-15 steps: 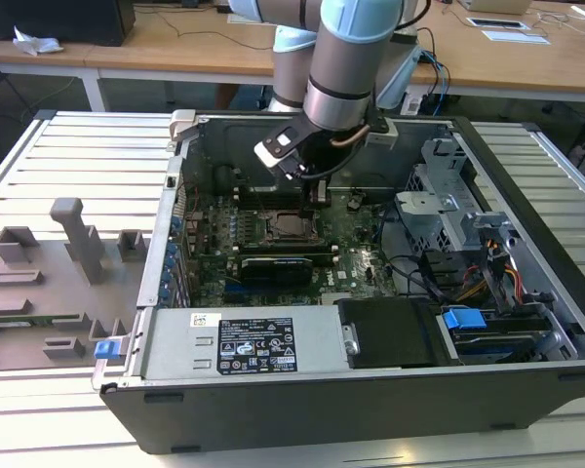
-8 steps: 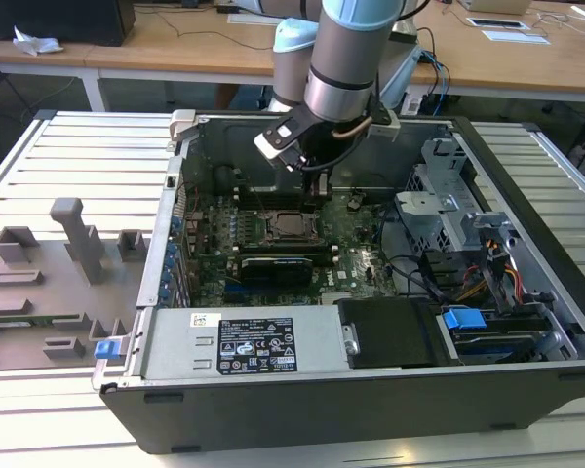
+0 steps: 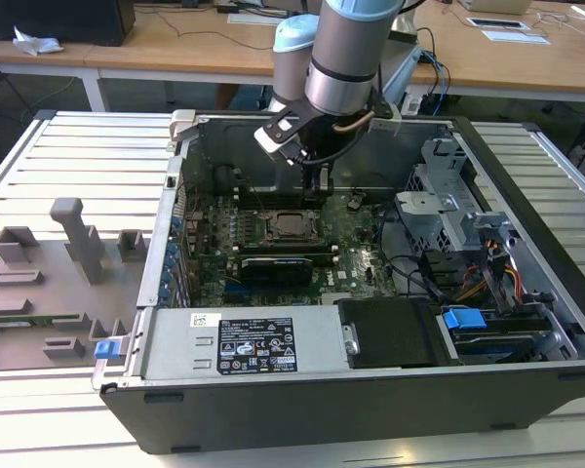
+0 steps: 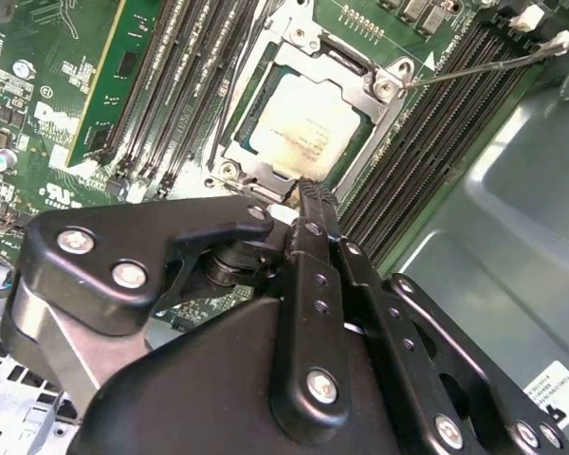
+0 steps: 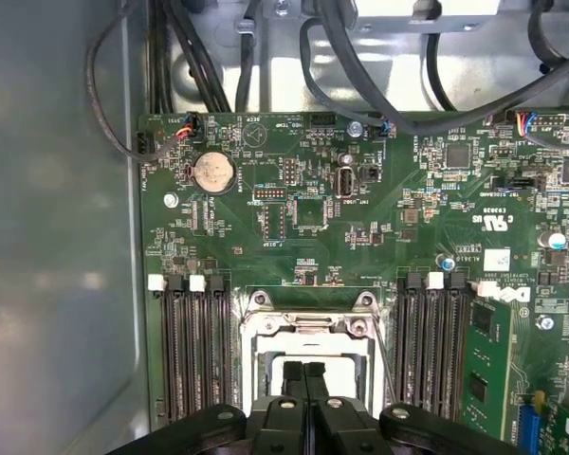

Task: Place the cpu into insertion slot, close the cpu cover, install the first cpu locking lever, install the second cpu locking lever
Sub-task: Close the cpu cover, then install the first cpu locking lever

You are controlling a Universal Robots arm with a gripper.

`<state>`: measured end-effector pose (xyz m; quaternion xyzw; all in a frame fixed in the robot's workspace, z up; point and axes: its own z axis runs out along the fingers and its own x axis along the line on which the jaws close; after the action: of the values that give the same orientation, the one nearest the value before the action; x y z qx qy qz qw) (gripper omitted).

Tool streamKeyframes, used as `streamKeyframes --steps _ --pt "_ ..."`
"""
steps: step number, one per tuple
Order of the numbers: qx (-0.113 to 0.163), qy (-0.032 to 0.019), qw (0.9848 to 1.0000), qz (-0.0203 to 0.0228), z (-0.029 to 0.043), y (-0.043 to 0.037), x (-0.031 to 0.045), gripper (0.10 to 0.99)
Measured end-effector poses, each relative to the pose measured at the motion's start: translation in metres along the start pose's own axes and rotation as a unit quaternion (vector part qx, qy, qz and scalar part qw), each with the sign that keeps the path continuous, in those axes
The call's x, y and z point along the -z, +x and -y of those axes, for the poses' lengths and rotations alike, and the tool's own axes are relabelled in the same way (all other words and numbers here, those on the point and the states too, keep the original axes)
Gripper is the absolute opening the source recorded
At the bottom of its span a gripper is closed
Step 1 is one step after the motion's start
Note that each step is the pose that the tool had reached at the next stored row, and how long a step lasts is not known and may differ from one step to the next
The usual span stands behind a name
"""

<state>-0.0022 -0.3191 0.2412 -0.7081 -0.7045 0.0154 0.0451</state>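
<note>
My gripper (image 4: 313, 194) hangs low over the insertion slot (image 3: 291, 226). Its fingers are pressed flat together with nothing between them. The tips sit at one edge of the cpu cover (image 5: 308, 327); I cannot confirm contact. Closed fingers make a narrow pusher, which I judge suits nudging thin metal rather than grasping.

The cpu (image 4: 299, 128) lies flat in the slot, its beige top showing through the cut-out of the lowered cover. One locking lever (image 4: 474, 64), a thin wire rod, angles out over the memory slots (image 4: 436, 123), apparently unlatched.

Writing: faint marking on the cpu top, white silk-screen across the motherboard (image 5: 360, 246), and a printed white label (image 3: 258, 344) on the power supply housing. None transcribed.
</note>
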Motion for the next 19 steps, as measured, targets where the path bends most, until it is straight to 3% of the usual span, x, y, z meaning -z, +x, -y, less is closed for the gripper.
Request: streamKeyframes --steps 5,19 --pt "0.000 0.0000 1.0000 -0.0001 0.0008 0.0004 0.0098 0.106" --pt "0.000 0.0000 1.0000 -0.0002 0.0008 0.0004 0.0098 0.106"
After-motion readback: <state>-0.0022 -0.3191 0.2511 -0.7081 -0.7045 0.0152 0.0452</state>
